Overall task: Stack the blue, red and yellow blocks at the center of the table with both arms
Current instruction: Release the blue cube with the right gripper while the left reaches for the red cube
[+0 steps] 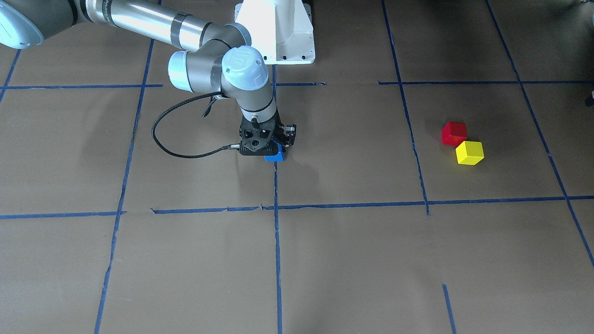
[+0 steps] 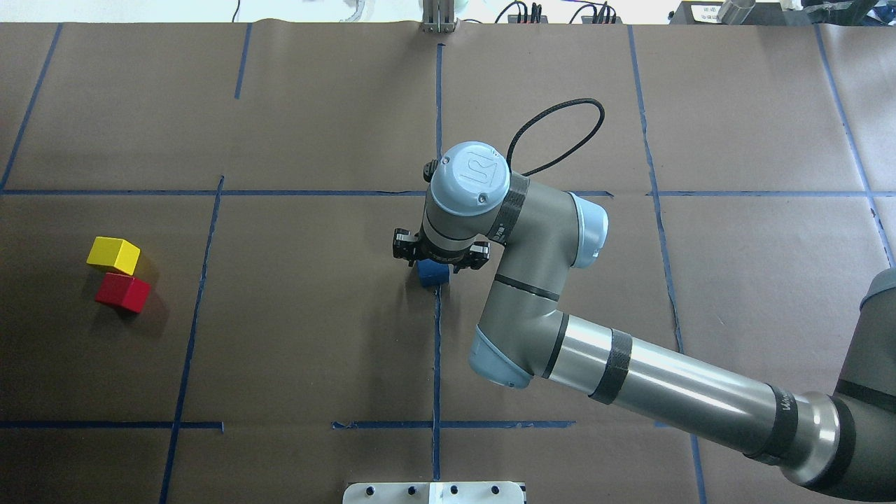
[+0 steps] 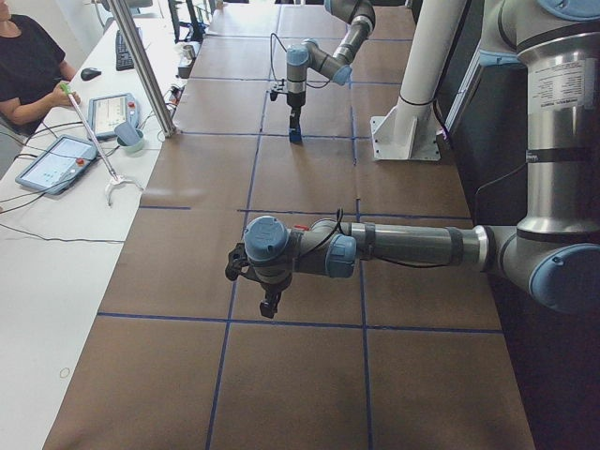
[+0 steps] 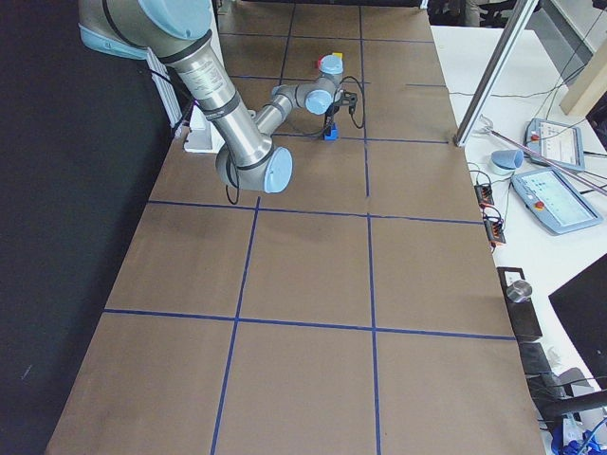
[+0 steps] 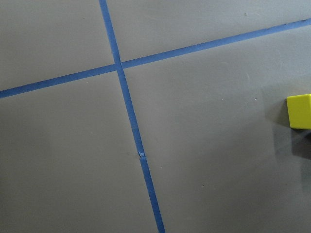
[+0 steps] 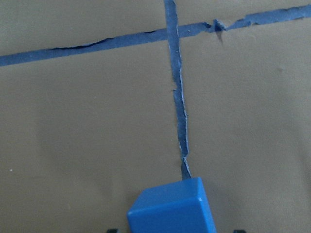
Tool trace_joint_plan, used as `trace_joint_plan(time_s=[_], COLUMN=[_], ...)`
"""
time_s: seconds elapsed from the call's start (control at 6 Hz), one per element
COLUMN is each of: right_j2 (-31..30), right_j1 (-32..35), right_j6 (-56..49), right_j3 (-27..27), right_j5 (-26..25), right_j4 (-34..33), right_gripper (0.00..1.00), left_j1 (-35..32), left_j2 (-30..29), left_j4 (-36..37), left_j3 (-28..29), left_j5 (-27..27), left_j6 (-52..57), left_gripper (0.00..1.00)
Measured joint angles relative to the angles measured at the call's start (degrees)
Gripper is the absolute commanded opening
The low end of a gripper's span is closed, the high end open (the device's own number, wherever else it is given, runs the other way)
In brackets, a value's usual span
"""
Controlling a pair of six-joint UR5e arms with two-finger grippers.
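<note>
The blue block sits on the brown table on a blue tape line at the centre, and also shows in the overhead view and the right wrist view. My right gripper stands straight over it, jaws on either side with small gaps, so it is open. The red block and yellow block lie touching at the table's left side. The yellow block also shows at the edge of the left wrist view. My left gripper shows only in the exterior left view; I cannot tell its state.
Blue tape lines divide the brown paper into squares. The white robot base stands at the table's edge behind the centre. An operator sits at a white side bench with tablets.
</note>
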Motion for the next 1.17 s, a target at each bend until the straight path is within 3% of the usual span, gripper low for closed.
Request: trace_joint_plan(time_s=[0.17, 0.33, 0.67, 0.83, 1.17], right_j2=[-0.9, -4.8, -19.3, -24.7, -29.2], right_j1=[0.6, 1.8, 6.9, 9.1, 10.6], right_j6=[-0.1, -0.3, -3.0, -6.4, -10.9], right_j3=[3.0, 9.6, 24.9, 28.8, 30.8], right_j5=[0.3, 1.5, 7.8, 9.9, 10.7], right_j4=[-1.4, -3.7, -4.8, -4.8, -4.7], right_gripper=[1.00, 1.00, 1.00, 1.00, 1.00], left_j1=[2.5, 6.6, 17.0, 21.9, 33.7], left_j2=[0.0, -0.1, 0.0, -0.1, -0.1], left_j4=[-1.4, -5.4, -18.4, -22.7, -24.7], left_j3=[-0.9, -2.3, -3.9, -4.5, -8.3], left_j5=[-0.1, -0.1, 0.6, 2.1, 12.1], left_j6=[-3.2, -10.5, -27.7, -33.8, -45.6], left_gripper=[1.00, 1.00, 1.00, 1.00, 1.00])
